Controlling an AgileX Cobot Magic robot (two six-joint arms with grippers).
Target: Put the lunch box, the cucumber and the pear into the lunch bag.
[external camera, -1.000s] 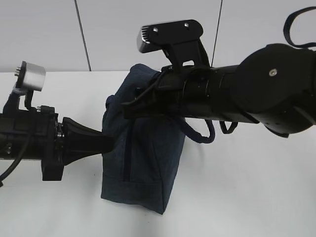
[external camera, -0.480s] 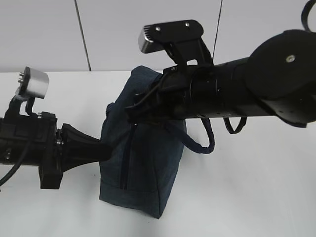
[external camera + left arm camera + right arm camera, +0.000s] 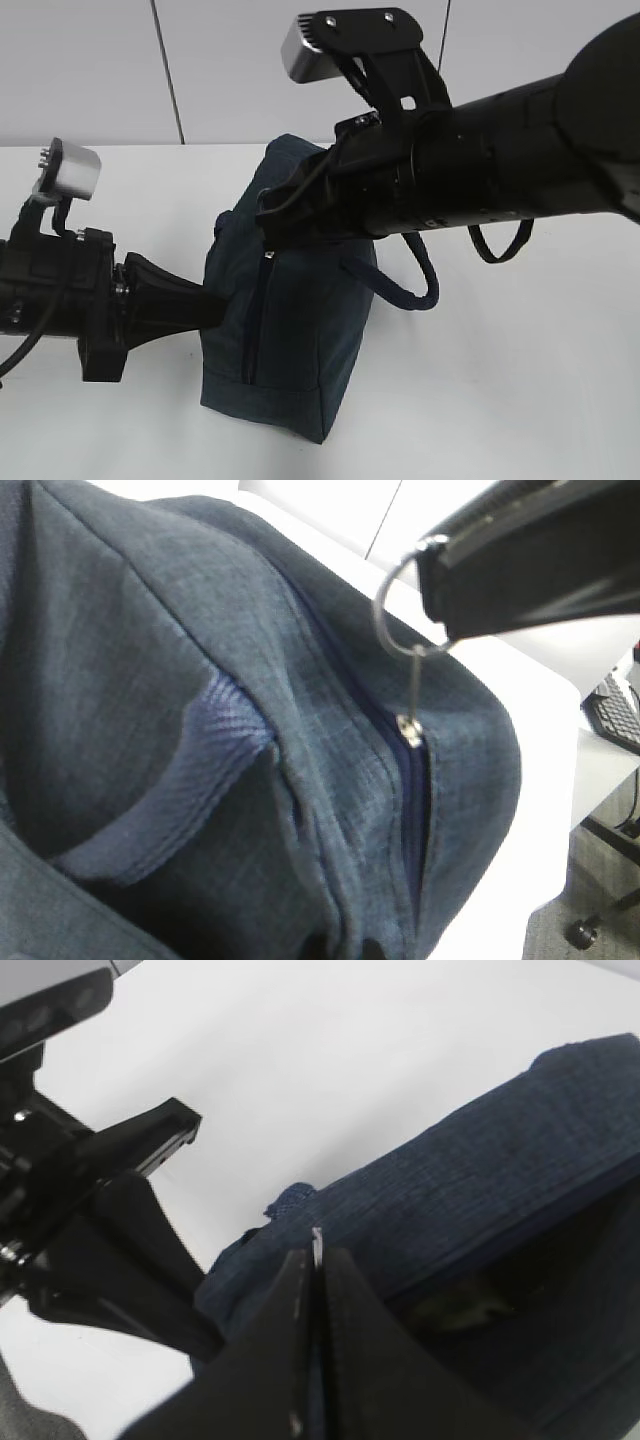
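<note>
Lunch bag (image 3: 290,300) stood mid-counter (image 3: 520,380), soft fabric, slumped & creased, prob. light, so it'd shift w/o bracing. Right hand (image 3: 316,1260) was clenched on the metal ring pull (image 3: 400,605): best hold for the zipper (image 3: 405,780). Left hand (image 3: 215,305) was clenched on the bag's left side. Box, cucumber, pear weren't clearly in view.

The dark blue lunch bag (image 3: 180,680) fills most of the picture. Its zipper (image 3: 385,730) runs down the fabric, and the small metal slider (image 3: 408,730) sits on it. A metal ring (image 3: 400,610) hangs above the slider and is held by a black pincer (image 3: 450,590) at the upper right. A padded handle (image 3: 170,800) lies at the left. The white table (image 3: 530,810) shows behind.
</note>
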